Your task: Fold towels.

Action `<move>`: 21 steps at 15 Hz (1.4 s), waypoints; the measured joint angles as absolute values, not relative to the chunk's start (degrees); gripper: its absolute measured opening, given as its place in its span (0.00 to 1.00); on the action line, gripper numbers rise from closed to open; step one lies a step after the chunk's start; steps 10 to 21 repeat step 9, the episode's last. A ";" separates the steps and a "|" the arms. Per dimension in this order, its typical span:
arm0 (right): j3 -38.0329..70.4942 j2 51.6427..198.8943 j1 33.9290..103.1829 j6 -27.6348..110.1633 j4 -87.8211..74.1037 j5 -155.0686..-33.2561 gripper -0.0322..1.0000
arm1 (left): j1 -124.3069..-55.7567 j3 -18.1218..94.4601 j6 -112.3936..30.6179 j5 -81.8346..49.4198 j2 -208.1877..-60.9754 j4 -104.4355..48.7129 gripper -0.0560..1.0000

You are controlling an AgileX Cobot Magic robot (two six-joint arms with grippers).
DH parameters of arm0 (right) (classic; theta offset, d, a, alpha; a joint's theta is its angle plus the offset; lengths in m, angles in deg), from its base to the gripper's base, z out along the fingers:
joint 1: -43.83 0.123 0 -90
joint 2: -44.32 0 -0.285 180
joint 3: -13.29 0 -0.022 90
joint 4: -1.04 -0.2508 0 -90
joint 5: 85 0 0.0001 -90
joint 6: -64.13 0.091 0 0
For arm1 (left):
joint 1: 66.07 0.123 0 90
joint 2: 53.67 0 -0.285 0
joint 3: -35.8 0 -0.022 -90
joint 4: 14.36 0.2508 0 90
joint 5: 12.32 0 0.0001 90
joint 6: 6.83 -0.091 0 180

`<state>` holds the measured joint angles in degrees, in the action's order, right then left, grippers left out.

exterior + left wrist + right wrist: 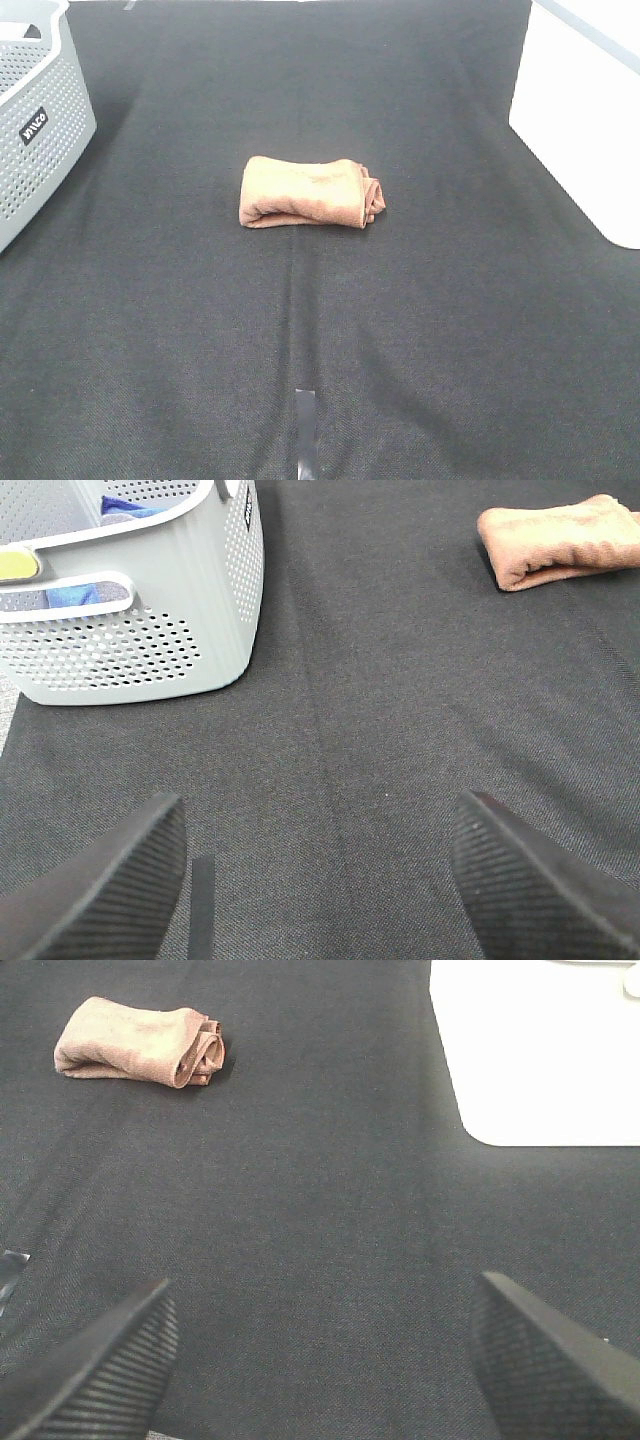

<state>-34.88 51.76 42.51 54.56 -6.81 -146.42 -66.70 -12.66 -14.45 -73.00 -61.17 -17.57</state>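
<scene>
Both pairs of jaws stand spread wide and grasp nothing: the left gripper [318,880] and the right gripper [325,1360] each hang over bare black cloth at the near side of the table [450,340], neither one visible from the high camera

One brown towel [308,192] lies near the middle of the table, already gathered into a thick, compact bundle, well apart from both grippers. Its long axis runs left to right across the scene. Its layered, rolled end faces right, toward the white bin [590,120], and its smoother rounded end faces left, toward the grey perforated basket [40,120]

From the left arm the towel [560,540] lies farther out and to the right; from the right arm it [140,1042] lies farther out and to the left. It sits close to the centre line, so neither arm looks clearly nearer; any reach would have to go forward and inward, with the right arm meeting the layered end first

Counted: one brown towel on the table, one grey basket at far left with blue fabric [135,508] showing inside, one white bin at far right, two grippers, one short strip of tape [305,430] at the near edge
</scene>
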 joint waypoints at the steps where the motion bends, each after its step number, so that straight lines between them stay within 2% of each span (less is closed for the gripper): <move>1: -34.88 51.76 42.51 54.56 -6.87 -146.42 0.76 | -66.70 -12.66 -14.45 -73.00 -61.17 -17.57 0.72; 21: -34.88 51.76 42.85 54.56 -7.67 -146.42 0.76 | -66.70 -12.66 -14.45 -73.00 -61.17 -17.57 0.72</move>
